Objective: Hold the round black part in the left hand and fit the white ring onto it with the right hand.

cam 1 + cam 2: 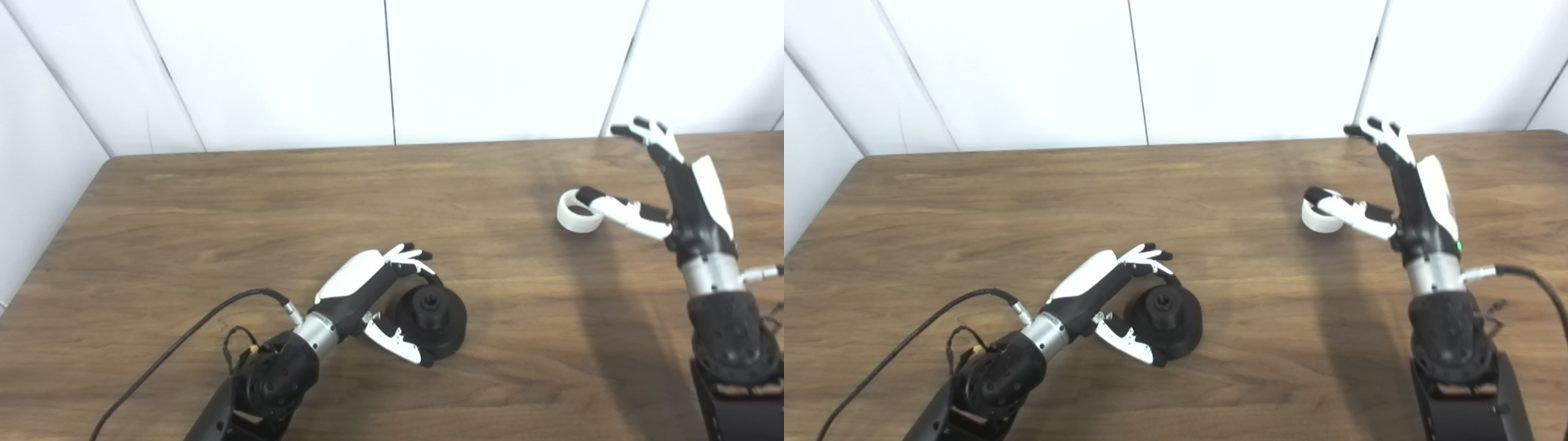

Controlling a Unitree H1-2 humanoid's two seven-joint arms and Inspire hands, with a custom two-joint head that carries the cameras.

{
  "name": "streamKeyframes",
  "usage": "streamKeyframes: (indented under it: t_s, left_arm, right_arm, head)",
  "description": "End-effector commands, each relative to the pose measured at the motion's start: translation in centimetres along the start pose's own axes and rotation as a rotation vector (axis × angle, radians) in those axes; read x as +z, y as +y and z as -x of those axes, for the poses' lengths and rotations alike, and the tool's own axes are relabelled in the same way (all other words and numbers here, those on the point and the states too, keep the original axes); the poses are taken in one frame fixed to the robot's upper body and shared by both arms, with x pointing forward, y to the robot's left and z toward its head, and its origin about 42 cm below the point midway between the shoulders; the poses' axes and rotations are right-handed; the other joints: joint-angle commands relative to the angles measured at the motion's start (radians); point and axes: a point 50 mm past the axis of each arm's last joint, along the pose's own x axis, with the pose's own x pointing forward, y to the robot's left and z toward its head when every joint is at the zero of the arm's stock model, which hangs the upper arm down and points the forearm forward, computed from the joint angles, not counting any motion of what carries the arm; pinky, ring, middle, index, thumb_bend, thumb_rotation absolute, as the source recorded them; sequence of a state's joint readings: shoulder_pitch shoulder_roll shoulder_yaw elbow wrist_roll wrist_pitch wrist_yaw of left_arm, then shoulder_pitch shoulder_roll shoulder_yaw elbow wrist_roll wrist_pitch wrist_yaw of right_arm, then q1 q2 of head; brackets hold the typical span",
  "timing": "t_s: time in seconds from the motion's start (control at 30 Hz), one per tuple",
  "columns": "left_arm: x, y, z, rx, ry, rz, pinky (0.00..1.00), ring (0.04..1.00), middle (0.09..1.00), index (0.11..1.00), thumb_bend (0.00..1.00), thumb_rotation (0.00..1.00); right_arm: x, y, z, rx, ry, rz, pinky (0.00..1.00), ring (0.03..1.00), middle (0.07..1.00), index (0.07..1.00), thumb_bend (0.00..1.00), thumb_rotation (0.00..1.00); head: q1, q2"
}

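The round black part (440, 318) lies flat on the wooden table (245, 202), near the front centre, with a raised hub in its middle. My left hand (367, 285) sits at its left side. The fingers curl over the far rim and the thumb reaches along the near rim, and they are closed on it. The white ring (572, 222) lies on the table at the right. My right hand (689, 196) stands beside it, open, with its fingers pointing up toward the wall. Its thumb stretches left and the thumb tip lies over the ring's opening.
A black cable (184, 349) loops from the left wrist toward the front left edge. White wall panels (392, 67) close off the table's far edge. The table's left edge runs diagonally at the picture's left.
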State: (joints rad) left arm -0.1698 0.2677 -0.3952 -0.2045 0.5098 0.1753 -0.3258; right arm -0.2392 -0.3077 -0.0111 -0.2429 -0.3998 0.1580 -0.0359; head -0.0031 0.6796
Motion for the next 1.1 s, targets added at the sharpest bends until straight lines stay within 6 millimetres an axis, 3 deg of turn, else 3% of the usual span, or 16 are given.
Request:
streamKeyframes:
  t_s: [0.0,0.2,0.3,0.67,1.07]
  left_arm:
    - [-0.9,0.1,0.2,-0.006,0.027,-0.024,0.90,1.000,0.923,0.613,0.88,0.16]
    - [-1.2,0.0,0.2,0.001,0.023,-0.023,0.90,1.000,0.916,0.605,0.89,0.16]
    - [-1.3,-0.1,0.2,-0.002,0.022,-0.021,0.90,1.000,0.917,0.609,0.89,0.17]
    - [-1.3,-0.3,0.2,-0.006,0.020,-0.028,0.90,1.000,0.917,0.605,0.89,0.17]
    - [-1.3,-0.5,0.2,-0.005,0.015,-0.030,0.90,1.000,0.918,0.608,0.89,0.17]
  right_arm:
    - [0.7,-1.1,-2.2,-0.024,-0.069,0.065,1.00,1.000,0.941,0.777,0.87,0.40]
    - [-1.7,0.3,-4.1,0.046,0.024,0.144,0.96,0.998,0.936,0.735,0.91,0.33]
    - [-2.9,1.1,-4.6,0.079,0.077,0.170,1.00,1.000,0.936,0.719,0.93,0.30]
    - [-6.9,2.7,-5.9,0.162,0.205,0.228,1.00,1.000,0.970,0.711,0.98,0.32]
    - [-8.3,2.9,-6.4,0.174,0.245,0.229,1.00,1.000,0.972,0.722,0.97,0.33]
  head:
    - [-0.001,0.000]
    - [-0.009,-0.001]
    - [-0.013,-0.001]
    - [-0.024,-0.008]
    - [-0.022,-0.015]
